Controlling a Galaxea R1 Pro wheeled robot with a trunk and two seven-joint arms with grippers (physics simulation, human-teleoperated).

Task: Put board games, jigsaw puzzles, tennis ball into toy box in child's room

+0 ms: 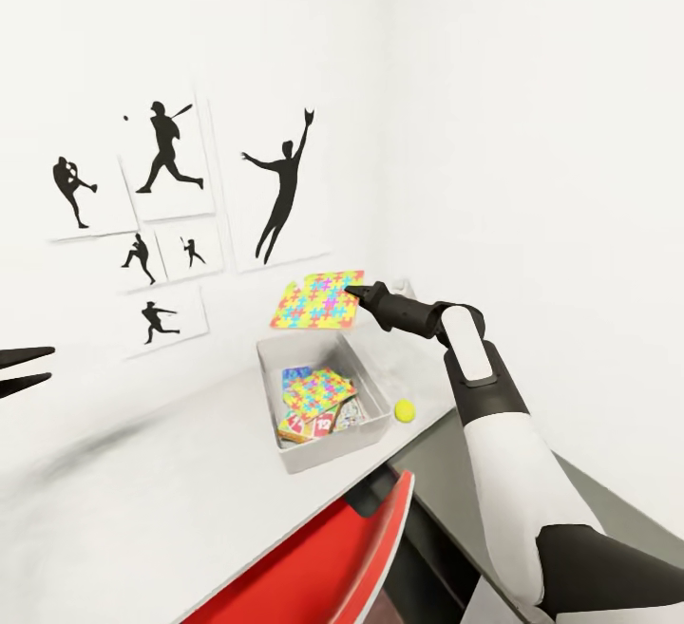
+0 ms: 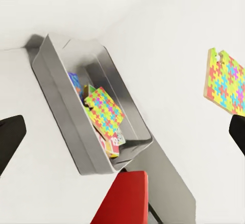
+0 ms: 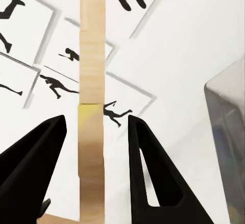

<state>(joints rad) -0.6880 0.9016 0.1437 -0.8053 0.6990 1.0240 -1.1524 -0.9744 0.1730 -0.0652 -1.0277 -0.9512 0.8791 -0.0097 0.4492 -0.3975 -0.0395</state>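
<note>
My right gripper [image 1: 350,293] is shut on a corner of a bright jigsaw puzzle [image 1: 318,301], holding it tilted in the air above the far end of the toy box [image 1: 328,453]. The right wrist view shows the puzzle's tan edge [image 3: 92,55] running between the two fingers. Inside the grey toy box lie a second jigsaw puzzle [image 1: 318,388] and, under it, board games [image 1: 323,420]. The tennis ball [image 1: 405,409] rests on the white table [image 1: 171,501] just right of the box. My left gripper [image 1: 51,364] hangs open at the left, empty. The bed is out of view.
A red chair [image 1: 323,557] stands tucked against the table's front edge below the box. The wall with baseball silhouette posters [image 1: 166,159] runs close behind the table, and the corner wall is at the right. A lower dark grey side unit [image 1: 446,482] adjoins the table.
</note>
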